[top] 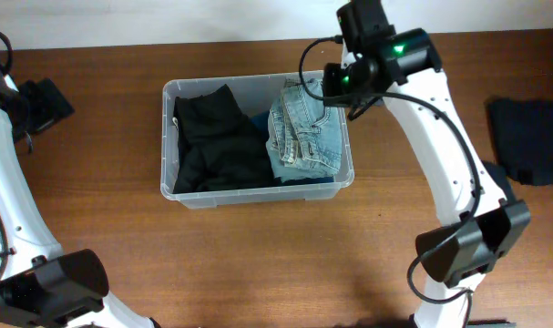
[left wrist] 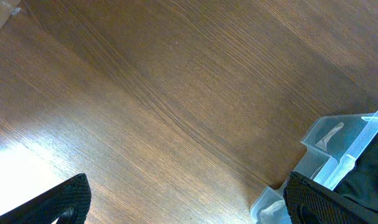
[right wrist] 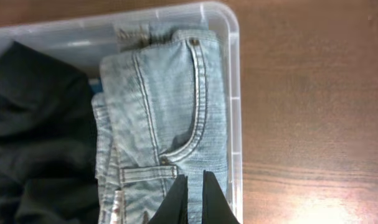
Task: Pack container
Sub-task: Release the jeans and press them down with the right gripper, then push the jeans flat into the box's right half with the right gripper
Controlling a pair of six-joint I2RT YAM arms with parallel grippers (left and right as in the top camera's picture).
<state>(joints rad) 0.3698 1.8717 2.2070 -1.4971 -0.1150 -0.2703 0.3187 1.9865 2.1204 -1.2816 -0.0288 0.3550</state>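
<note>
The container (top: 258,84) is a clear plastic bin at the middle of the table. A black garment (top: 212,146) fills its left half and folded light-blue jeans (top: 303,137) fill its right half. My right gripper (top: 337,91) hovers over the bin's far right corner. In the right wrist view its fingers (right wrist: 195,186) are almost together above the jeans (right wrist: 164,106), holding nothing, next to the bin's right wall (right wrist: 235,93). My left gripper (top: 41,102) is open and empty at the far left; in its wrist view (left wrist: 189,205) one corner of the container (left wrist: 338,149) shows.
A dark folded cloth (top: 531,141) lies on the wooden table at the right edge. The right arm's base (top: 458,251) stands at the front right. The left arm (top: 12,210) runs along the left edge.
</note>
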